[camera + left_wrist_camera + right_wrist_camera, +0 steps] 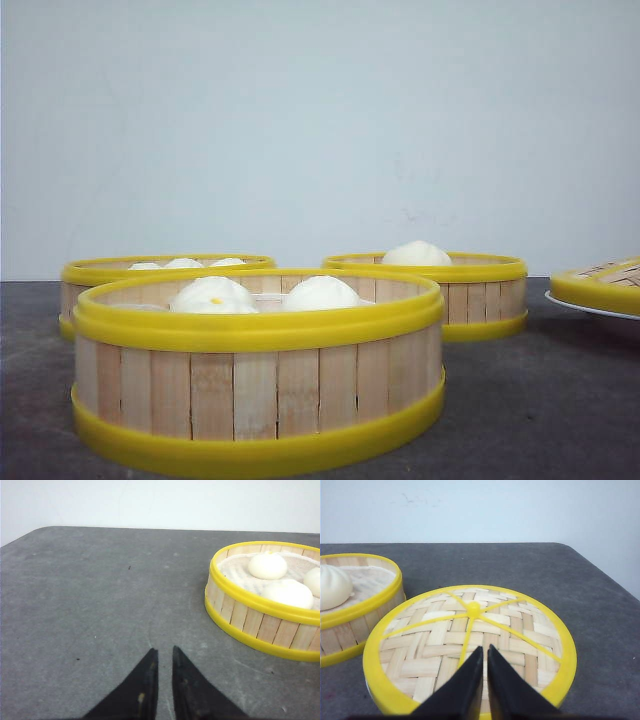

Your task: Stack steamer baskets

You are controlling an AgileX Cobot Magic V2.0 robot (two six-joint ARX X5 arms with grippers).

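Three steamer baskets with pale slat walls and yellow rims stand on the dark table. The nearest point(258, 400) holds two white buns, the back left one point(100, 272) holds three, and the back right one point(480, 290) shows one. No gripper shows in the front view. My left gripper point(164, 650) hangs over bare table, its fingers almost together with nothing between them, a basket with three buns point(260, 625) off to one side. My right gripper point(485, 647) is shut and empty above the woven lid point(445, 645), beside a basket with one bun point(355, 615).
The flat yellow-rimmed woven lid point(605, 282) rests on a white plate point(590, 305) at the far right of the table. A pale wall rises behind the table. The table's rounded corners show in both wrist views.
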